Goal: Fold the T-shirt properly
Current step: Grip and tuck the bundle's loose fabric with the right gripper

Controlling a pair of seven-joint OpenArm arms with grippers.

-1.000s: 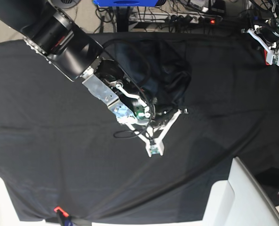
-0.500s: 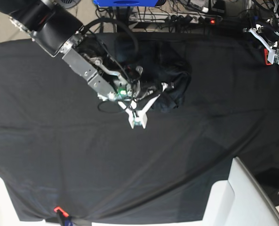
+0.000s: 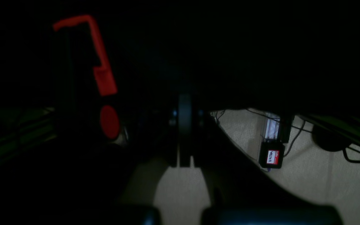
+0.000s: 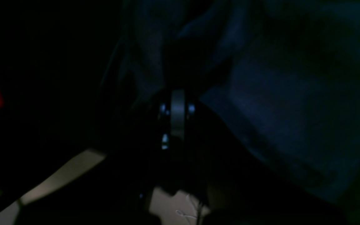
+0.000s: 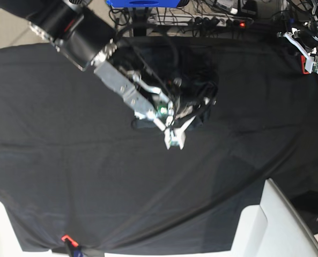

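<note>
A black table covering (image 5: 67, 176) is stretching across nearly the whole base view, creased in long shallow folds. Near its far edge, a little past the middle, the T-shirt (image 5: 196, 80) is lying bunched in a dark, rumpled heap rather than spread flat; in the right wrist view the same charcoal knit (image 4: 292, 125) is filling most of the picture in soft bluish folds.

The right arm (image 5: 78, 32), a thick black limb with a metal forearm, is reaching in from the far corner on the base view's left side and slanting down over the heap. Its gripper (image 5: 174, 140) is hanging at the near edge of the shirt, white fingers pressed together; whether any fabric is caught between them cannot be told, since both the base and wrist views are too dark there.

The left gripper (image 5: 310, 60) is sitting well apart from the shirt, at the far corner of the covering on the base view's right, its jaws closed on nothing visible. Its wrist camera is looking mostly into darkness, picking out a red clamp (image 3: 100, 75), a patch of pale floor (image 3: 317, 181) and a small black box with a red-and-white label (image 3: 272, 156) among cables.
</note>
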